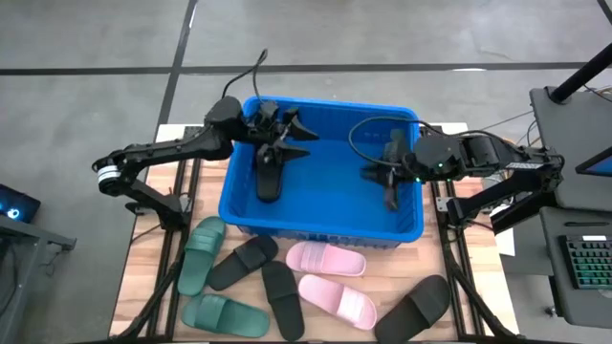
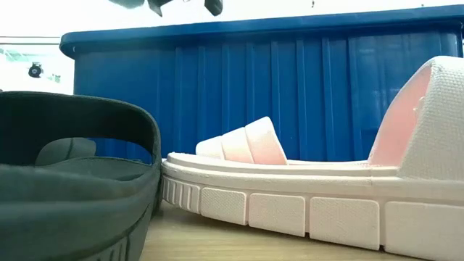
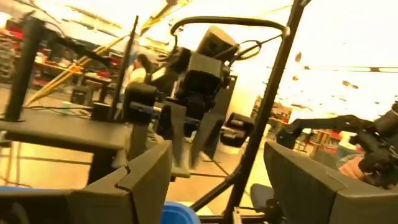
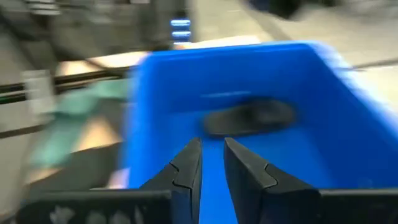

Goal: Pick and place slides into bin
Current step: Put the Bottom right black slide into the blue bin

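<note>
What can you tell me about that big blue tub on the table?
The blue tub is a large rectangular plastic bin with a rolled rim and ribbed walls, standing upright at the far middle of the wooden table. One black sandal lies inside on its floor, toward the left. Both robot arms reach in over its rim. Green, black and pink sandals lie on the table in front of it; a pink one lies right at its front wall.

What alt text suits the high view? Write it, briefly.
One black slide lies inside the blue bin, with the left gripper and right gripper over the bin. Seven more slides lie on the wooden table beside it.
</note>
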`<state>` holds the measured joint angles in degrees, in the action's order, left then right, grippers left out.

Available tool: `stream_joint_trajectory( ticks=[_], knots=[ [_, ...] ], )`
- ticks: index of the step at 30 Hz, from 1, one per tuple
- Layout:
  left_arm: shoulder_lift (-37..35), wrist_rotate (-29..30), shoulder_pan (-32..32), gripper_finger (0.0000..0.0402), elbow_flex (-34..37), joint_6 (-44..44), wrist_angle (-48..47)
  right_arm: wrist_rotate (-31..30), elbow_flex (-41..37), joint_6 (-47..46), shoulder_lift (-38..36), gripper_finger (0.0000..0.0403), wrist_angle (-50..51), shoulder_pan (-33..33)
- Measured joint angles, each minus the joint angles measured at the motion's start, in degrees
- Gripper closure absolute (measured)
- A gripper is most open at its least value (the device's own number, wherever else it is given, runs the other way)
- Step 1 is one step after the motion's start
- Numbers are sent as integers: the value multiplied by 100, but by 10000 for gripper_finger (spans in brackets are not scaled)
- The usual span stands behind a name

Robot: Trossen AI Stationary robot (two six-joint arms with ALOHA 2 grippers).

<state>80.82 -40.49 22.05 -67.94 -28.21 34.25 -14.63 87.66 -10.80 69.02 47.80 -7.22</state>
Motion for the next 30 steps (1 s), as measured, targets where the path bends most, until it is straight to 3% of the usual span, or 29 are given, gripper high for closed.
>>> stream_joint_trajectory(
  ticks=[5, 10, 19, 30],
  knots=[
    [2, 21, -96, 162, 11, -79, -59, 1868, 0, -405, -36, 347, -70, -8],
    [2, 22, -165, 162, 13, -164, -67, 2752, 0, -1066, -36, 351, 165, -231],
    [2, 22, -196, 162, 36, -454, -62, 2808, -2, -2208, -36, 351, 779, -984],
    [15, 20, -358, 177, 76, -199, -8, 1875, -2, -3056, -36, 351, 1101, -1980]
  ],
)
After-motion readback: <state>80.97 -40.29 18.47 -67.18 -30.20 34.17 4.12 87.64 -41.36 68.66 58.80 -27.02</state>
